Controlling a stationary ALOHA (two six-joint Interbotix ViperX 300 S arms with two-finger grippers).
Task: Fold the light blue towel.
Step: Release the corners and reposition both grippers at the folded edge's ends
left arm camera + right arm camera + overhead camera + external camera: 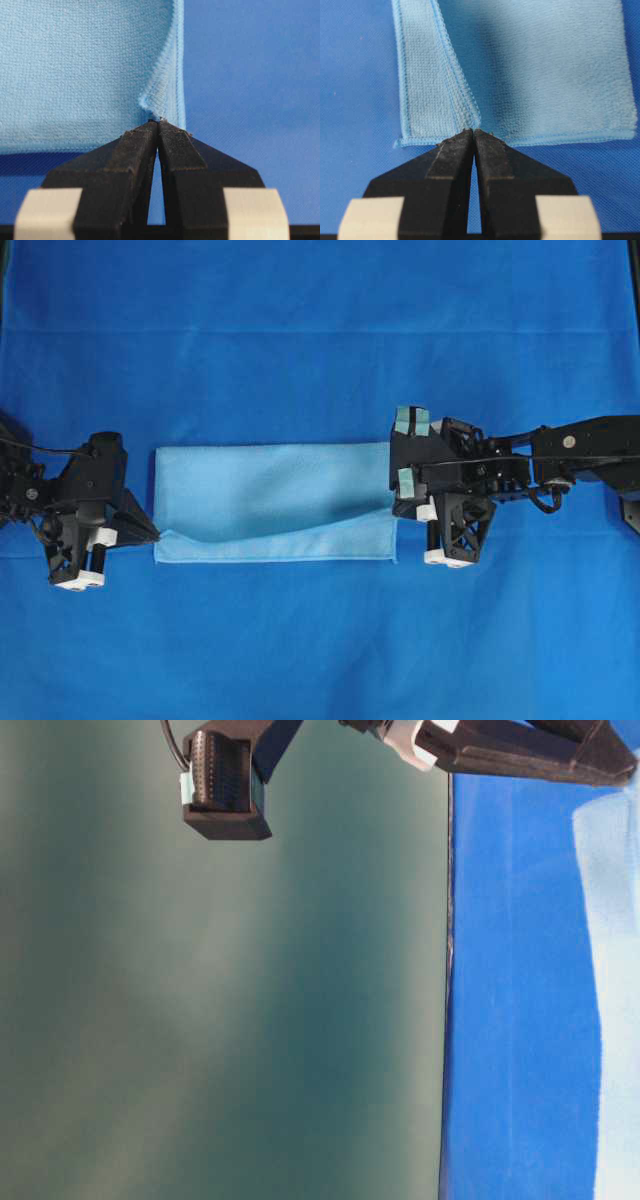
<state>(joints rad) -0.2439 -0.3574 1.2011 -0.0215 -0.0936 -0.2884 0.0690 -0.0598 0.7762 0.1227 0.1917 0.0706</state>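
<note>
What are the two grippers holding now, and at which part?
Both hold the light blue towel. The left gripper pinches the upper layer's hem at one short end; the right gripper pinches the same layer's hem at the opposite end.

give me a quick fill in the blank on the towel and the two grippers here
1. The light blue towel lies folded on a darker ____ table covering.
2. The left gripper pinches the towel's hem with its jaws ____.
3. The right gripper pinches the towel's opposite ____ end.
4. Seen from overhead, the towel's shape is a ____.

Missing words: blue; shut; short; rectangle
</note>
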